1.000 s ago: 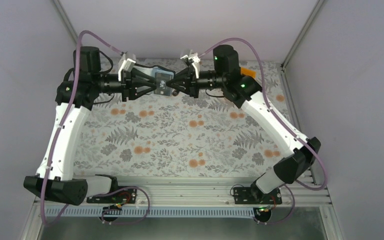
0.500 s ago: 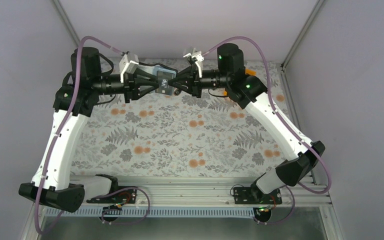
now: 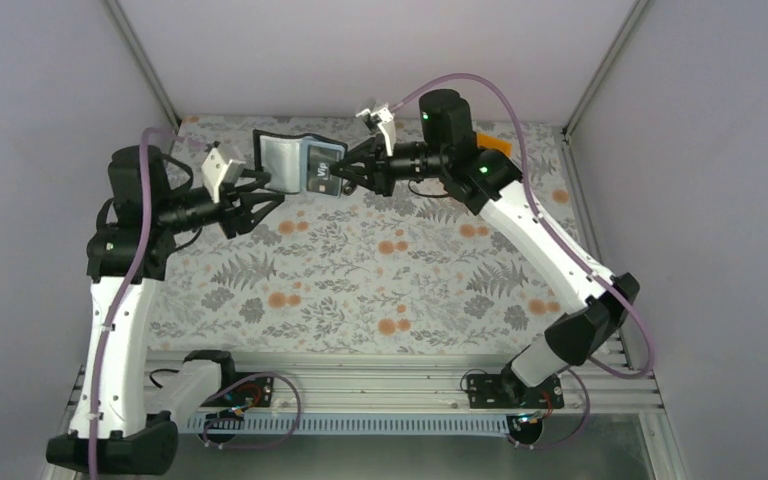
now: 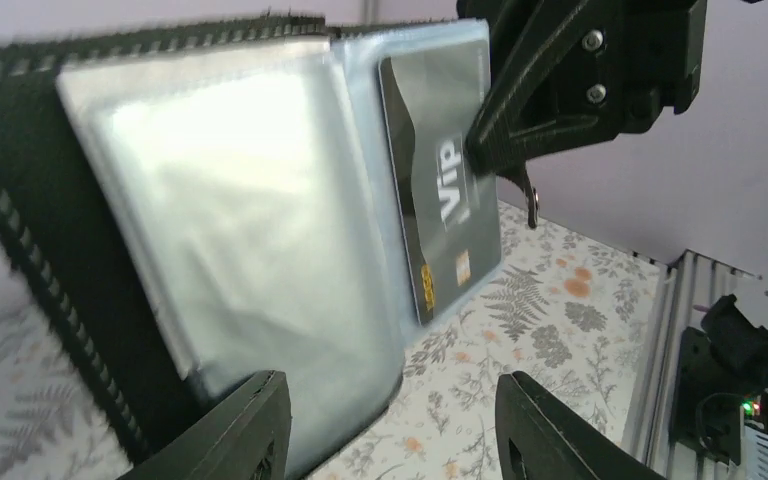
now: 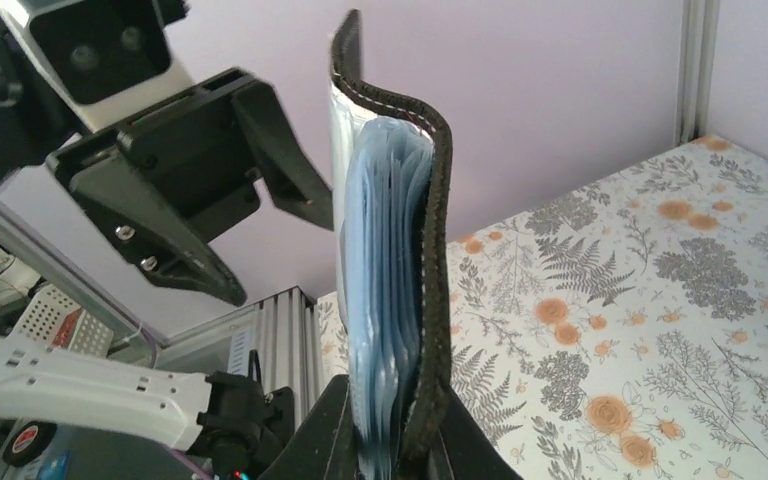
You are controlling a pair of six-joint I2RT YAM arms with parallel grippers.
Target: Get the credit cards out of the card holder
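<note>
The card holder (image 3: 295, 163) is a black wallet with bluish-grey clear sleeves, held open in the air at the back of the table. My right gripper (image 3: 345, 178) is shut on its right edge; in the right wrist view the holder (image 5: 392, 250) stands edge-on between my fingers (image 5: 332, 440). A black card with white "VIP" marks (image 4: 448, 205) sits in a sleeve (image 4: 240, 220). My left gripper (image 3: 265, 205) is open and empty, just below and left of the holder, not touching it. Its fingertips (image 4: 250, 425) frame the holder's lower edge. The other cards are hidden.
The floral tablecloth (image 3: 380, 270) covers the table. An orange object (image 3: 497, 146) shows behind my right arm at the back right. Grey walls close in at the back and both sides. A metal rail (image 3: 380, 385) runs along the near edge.
My left arm has drawn back down and to the left, off the card holder. The holder stays in my right gripper and now hangs open toward the left.
</note>
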